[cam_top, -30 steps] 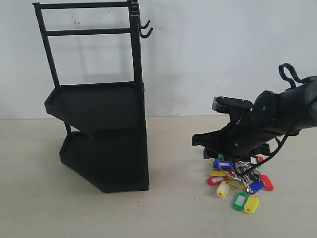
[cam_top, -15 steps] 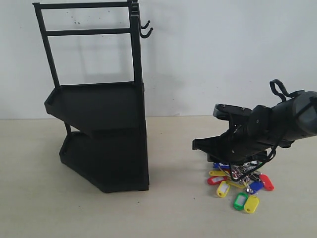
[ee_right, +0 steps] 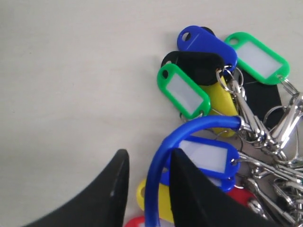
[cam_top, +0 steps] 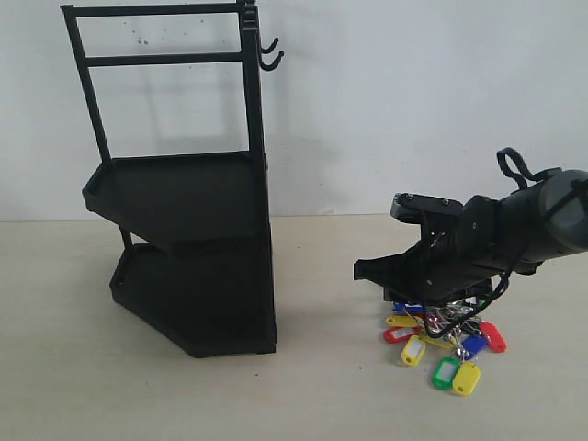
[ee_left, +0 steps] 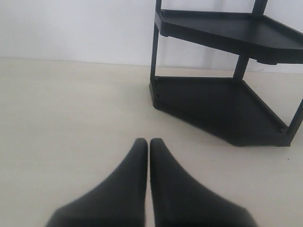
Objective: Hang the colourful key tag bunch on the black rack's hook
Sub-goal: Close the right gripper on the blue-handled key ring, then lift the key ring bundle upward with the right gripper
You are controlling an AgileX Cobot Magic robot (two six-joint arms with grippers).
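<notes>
The colourful key tag bunch [cam_top: 443, 346] lies on the table at the right. My right gripper [cam_top: 428, 301] is down on its upper edge. In the right wrist view the fingers of the right gripper [ee_right: 149, 156] stand apart, and the blue loop [ee_right: 191, 128] rises between them, resting against one finger [ee_right: 189, 184]. Green, blue, black and yellow tags [ee_right: 187, 92] and metal rings lie beyond. The black rack [cam_top: 197, 230] stands at the left, its hooks [cam_top: 269, 55] at the top corner. My left gripper [ee_left: 145, 142] is shut on nothing, high over the table, facing the black rack [ee_left: 222, 99].
A white wall runs behind the table [cam_top: 322, 386]. Bare tabletop lies between the rack and the key tags. The left arm is outside the exterior view.
My right arm has sunk lower and shifted slightly left over the key tag bunch. The bunch and the rack have not moved.
</notes>
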